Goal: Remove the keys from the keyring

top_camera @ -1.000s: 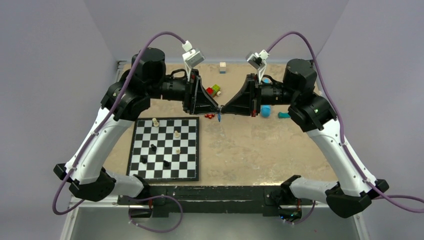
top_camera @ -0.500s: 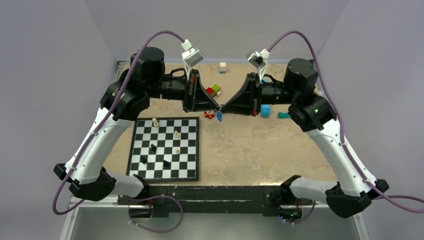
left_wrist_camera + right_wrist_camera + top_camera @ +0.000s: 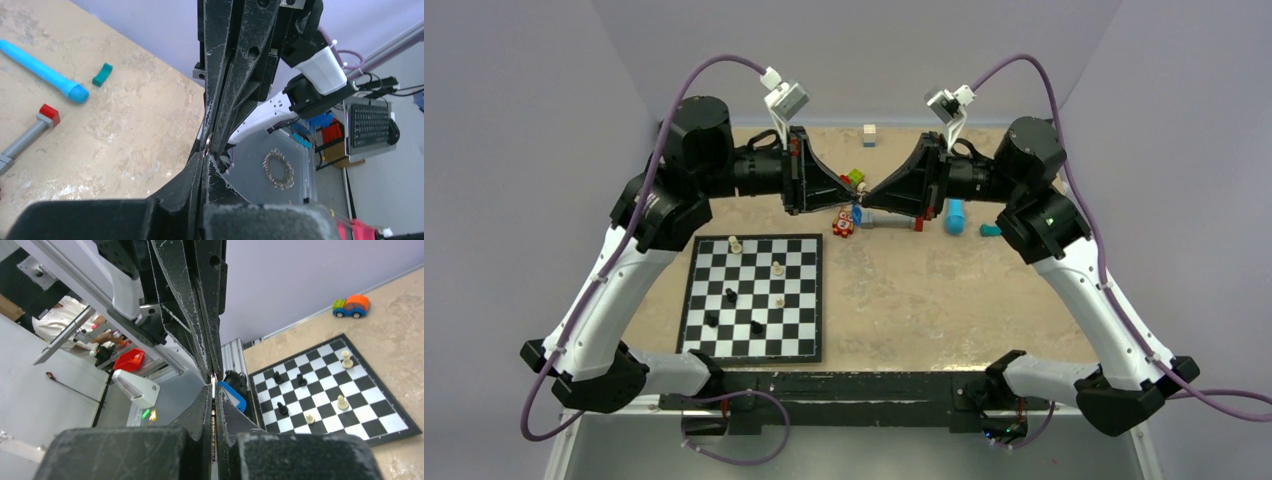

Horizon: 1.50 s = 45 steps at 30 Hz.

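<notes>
Above the far middle of the table (image 3: 904,290), the left claw (image 3: 855,188) and the right claw (image 3: 872,189) met tip to tip, both arms raised and reaching inward. Each claw was drawn narrow, its two fingers pressed almost together, as both wrist views showed. One keyring (image 3: 857,212), seen as a small blue tag, hung just beneath the point where the tips met. It appeared to be nipped there, though which claw gripped it could not be told. The keys were too small to pick out or count.

On the table below lay one grey bar with a red end (image 3: 890,222), its near end just beside the hanging tag in the top view. One light-blue cylinder (image 3: 954,215) lay to its right, and one small teal piece (image 3: 991,230) beyond that. A small red toy (image 3: 843,227) sat just left of the bar, one toy car (image 3: 351,306) lay farther back, and one pale cube (image 3: 869,135) stood near the far edge. One chessboard (image 3: 754,297) lay well apart on the near left, carrying three pale chess pieces (image 3: 777,268) and three dark chess pieces (image 3: 730,295).
</notes>
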Available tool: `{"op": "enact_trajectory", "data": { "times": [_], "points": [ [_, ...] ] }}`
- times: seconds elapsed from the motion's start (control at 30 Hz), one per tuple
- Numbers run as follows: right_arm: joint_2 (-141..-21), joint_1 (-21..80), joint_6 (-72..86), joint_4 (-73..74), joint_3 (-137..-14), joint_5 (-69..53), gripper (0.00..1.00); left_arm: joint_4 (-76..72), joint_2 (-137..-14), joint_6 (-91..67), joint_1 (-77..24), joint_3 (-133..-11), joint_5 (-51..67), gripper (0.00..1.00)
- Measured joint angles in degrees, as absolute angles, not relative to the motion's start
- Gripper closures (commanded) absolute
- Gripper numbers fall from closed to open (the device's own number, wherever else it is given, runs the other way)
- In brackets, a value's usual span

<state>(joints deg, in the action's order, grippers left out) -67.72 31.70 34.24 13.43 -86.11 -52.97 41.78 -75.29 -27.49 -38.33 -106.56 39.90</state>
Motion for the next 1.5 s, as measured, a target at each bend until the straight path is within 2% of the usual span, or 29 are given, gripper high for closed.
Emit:
{"op": "enact_trajectory", "data": {
  "times": [0.4,1.5],
  "points": [
    [-68.10,31.81,40.16,0.91,-85.78,-48.90,1.00,28.01,-70.30,-37.39,-38.41,-100.20,32.23,1.00],
    [-71.02,31.81,44.60,-7.03,-86.15,-47.18,1.00,21.69,-66.63,-44.60,-39.13,-95.15,21.56,1.00]
  ]
}}
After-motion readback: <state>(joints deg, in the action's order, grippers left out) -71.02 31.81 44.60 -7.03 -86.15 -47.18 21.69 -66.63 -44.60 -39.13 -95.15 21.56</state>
